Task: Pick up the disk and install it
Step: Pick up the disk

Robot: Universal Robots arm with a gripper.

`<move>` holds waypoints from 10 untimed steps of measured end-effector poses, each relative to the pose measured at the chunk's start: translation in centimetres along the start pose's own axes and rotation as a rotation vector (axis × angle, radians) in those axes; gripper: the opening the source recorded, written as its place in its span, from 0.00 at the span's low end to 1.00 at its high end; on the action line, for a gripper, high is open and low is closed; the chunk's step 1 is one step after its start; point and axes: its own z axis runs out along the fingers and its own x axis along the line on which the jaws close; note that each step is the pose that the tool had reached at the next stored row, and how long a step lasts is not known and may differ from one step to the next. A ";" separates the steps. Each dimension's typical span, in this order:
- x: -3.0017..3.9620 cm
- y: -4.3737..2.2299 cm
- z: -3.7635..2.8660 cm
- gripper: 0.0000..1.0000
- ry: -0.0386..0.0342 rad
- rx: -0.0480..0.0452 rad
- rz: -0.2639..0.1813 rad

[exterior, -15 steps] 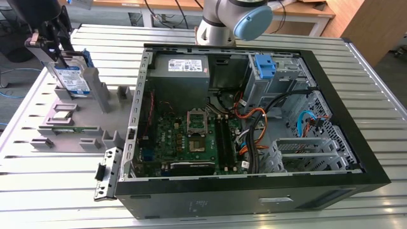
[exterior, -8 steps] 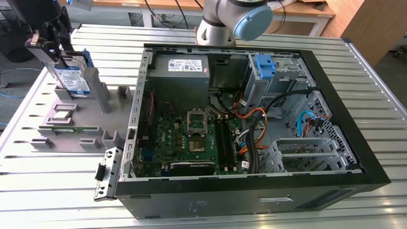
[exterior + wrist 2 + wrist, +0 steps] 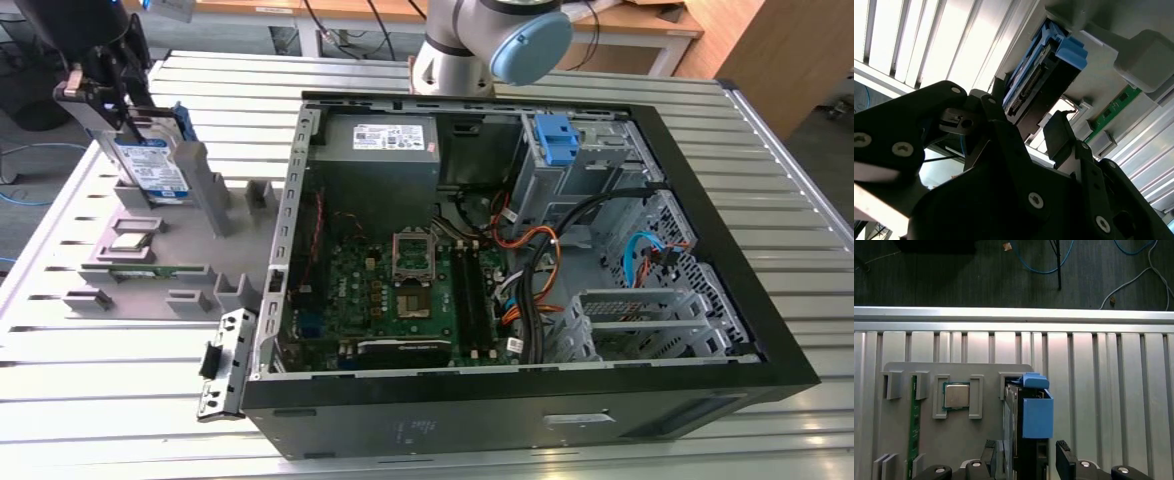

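Note:
The disk (image 3: 150, 167) stands on edge in a slot of the grey holder (image 3: 200, 262) at the exterior view's left, its white-and-blue label facing out. In the first wrist view the disk (image 3: 1015, 415) is edge-on, with its blue bracket (image 3: 1037, 415) alongside. My gripper (image 3: 111, 112) hangs over the disk's upper end and is open. Its black fingers (image 3: 1064, 454) straddle the disk with a small gap to the bracket. In the second wrist view the disk (image 3: 1036, 92) points out between the fingertips (image 3: 1058, 131) of the gripper (image 3: 1026, 115).
An open computer case (image 3: 747, 300) lies at the exterior view's right, with a grey power-supply box (image 3: 380, 140) and a lone blue bracket (image 3: 554, 135) in its drive cage. The holder also carries a processor chip (image 3: 956, 395) and a green memory stick (image 3: 914, 425). The slatted metal table (image 3: 1104, 390) ends just beyond the holder.

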 end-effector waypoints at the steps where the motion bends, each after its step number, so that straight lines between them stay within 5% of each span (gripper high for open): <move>1: 0.00 0.00 0.00 0.58 0.0000 0.0000 0.000; 2: 0.00 0.00 0.00 0.51 0.0000 0.0000 0.000; 10: -0.01 0.00 -0.12 0.51 -0.0002 0.0004 0.000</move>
